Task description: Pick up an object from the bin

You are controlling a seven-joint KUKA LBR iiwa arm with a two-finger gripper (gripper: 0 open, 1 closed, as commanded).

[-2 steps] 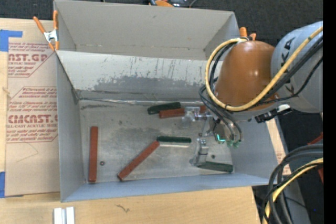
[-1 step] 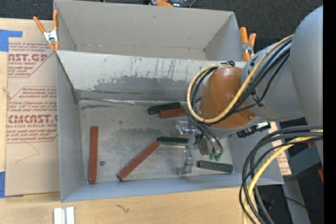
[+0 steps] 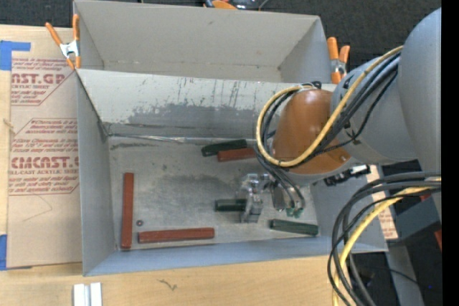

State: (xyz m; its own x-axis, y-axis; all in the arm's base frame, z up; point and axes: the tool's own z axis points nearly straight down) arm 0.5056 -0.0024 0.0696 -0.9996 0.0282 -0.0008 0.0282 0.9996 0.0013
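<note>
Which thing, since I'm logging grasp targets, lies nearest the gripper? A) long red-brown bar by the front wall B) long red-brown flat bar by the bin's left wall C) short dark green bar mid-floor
C: the short dark green bar lies right beside the gripper, just to its left in the view.

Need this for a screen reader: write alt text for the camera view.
The arm's gripper hangs low in the grey metal bin, right of centre, beside a short dark green bar. A long red-brown bar lies by the left wall, a second red-brown bar by the near wall.
</note>
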